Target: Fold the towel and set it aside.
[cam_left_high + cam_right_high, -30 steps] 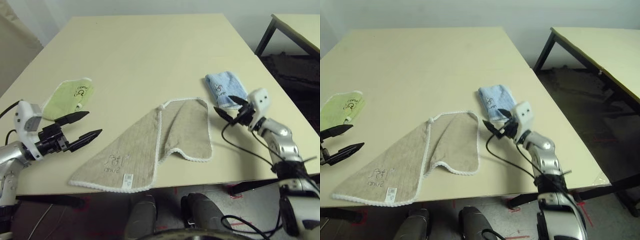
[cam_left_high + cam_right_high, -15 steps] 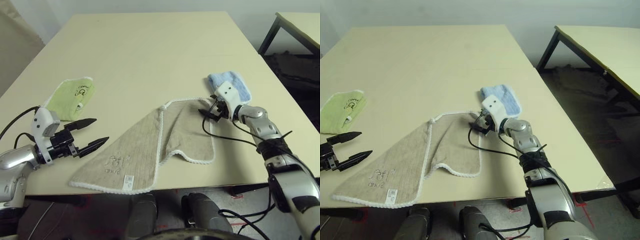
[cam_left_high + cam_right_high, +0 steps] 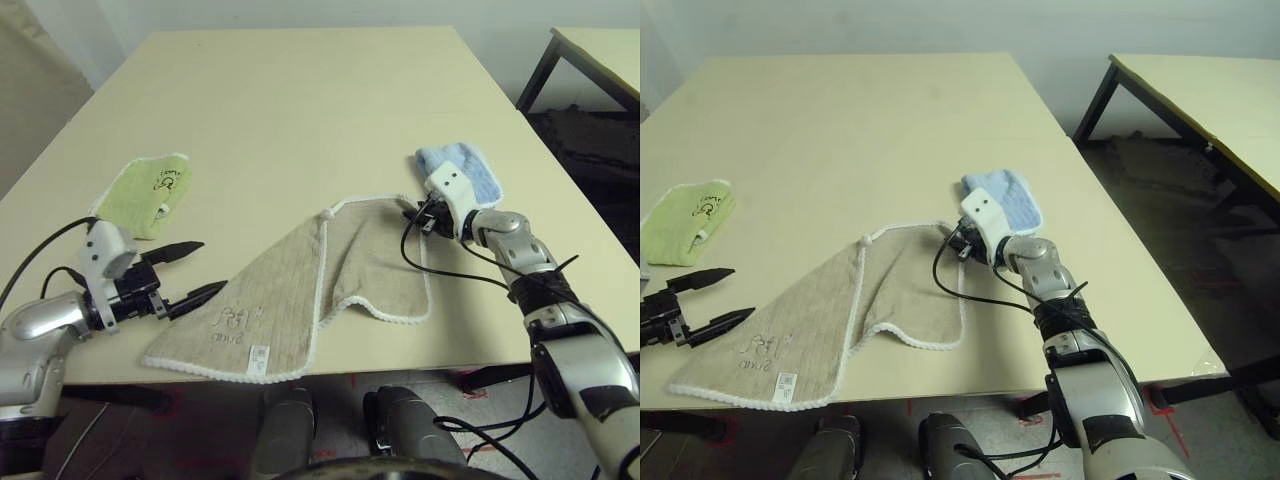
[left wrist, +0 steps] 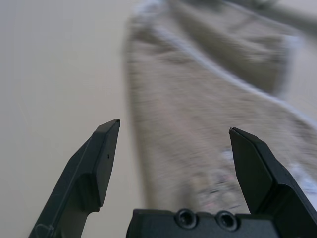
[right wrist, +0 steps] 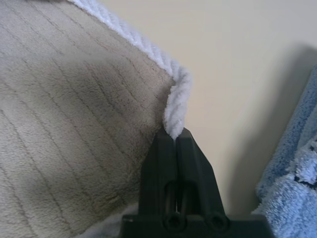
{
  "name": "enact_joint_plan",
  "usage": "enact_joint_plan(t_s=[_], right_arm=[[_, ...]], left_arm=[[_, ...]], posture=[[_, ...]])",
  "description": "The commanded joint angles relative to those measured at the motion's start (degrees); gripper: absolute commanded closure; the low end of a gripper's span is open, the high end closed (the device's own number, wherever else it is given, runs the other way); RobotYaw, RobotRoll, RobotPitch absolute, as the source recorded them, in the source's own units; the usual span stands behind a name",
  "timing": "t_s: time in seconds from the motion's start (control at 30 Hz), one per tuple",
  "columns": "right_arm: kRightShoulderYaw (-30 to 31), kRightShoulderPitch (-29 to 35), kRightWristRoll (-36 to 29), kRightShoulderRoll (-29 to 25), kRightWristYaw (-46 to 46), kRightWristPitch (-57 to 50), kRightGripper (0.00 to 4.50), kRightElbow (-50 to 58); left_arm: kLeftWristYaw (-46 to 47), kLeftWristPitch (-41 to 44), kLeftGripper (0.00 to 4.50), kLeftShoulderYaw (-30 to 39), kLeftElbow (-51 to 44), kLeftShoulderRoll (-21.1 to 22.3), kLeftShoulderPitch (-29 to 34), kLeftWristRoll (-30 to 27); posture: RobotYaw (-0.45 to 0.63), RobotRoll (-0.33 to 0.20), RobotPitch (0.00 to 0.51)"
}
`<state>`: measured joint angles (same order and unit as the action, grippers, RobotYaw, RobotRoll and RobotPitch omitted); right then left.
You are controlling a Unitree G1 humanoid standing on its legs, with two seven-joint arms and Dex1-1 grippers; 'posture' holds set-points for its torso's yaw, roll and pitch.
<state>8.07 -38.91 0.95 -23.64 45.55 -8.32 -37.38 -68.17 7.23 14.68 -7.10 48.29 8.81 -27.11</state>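
Observation:
The beige towel [image 3: 300, 290] lies partly folded near the table's front edge, with its white edging, logo and label showing. My right gripper [image 5: 176, 136] is shut on the white edging at the towel's far right corner [image 3: 412, 213], right beside the blue cloth. My left gripper [image 3: 205, 268] hovers open at the towel's left edge, close to the logo. In the left wrist view the towel [image 4: 208, 114] lies just beyond the spread fingers [image 4: 106, 148], which hold nothing.
A folded light-green towel [image 3: 145, 195] lies at the left. A folded light-blue towel [image 3: 460, 170] sits just behind my right gripper. A black cable [image 3: 450, 275] loops from the right wrist over the table. A second table [image 3: 1200, 90] stands off to the right.
My right gripper moved in to the towel's far right corner and shut on its edging. My left gripper edged toward the towel's left side, still open.

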Motion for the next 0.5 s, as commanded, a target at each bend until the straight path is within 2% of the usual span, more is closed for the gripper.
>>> enact_joint_plan(t_s=[0.03, 0.33, 0.5], right_arm=[[1.03, 1.63, 1.22, -0.46, 0.06, -1.49, 4.46, -0.5], [-0.11, 1.58, -0.8, -0.51, 1.3, -4.61, 4.46, 3.24], [-3.42, -0.63, -9.25, -0.33, 5.78, -19.37, 4.46, 15.74]], left_arm=[[-2.32, 0.98, 0.0, -0.3, -2.38, 2.52, 0.59, -0.06], [-5.02, 0.71, 0.0, -0.7, -2.49, 4.73, 0.18, 0.17], [-5.95, -1.15, 0.0, -1.74, -1.8, 5.62, 1.61, 2.85]], posture=[[-0.02, 0.0, 0.12], [-0.03, 0.0, 0.123], [-0.04, 0.0, 0.125]])
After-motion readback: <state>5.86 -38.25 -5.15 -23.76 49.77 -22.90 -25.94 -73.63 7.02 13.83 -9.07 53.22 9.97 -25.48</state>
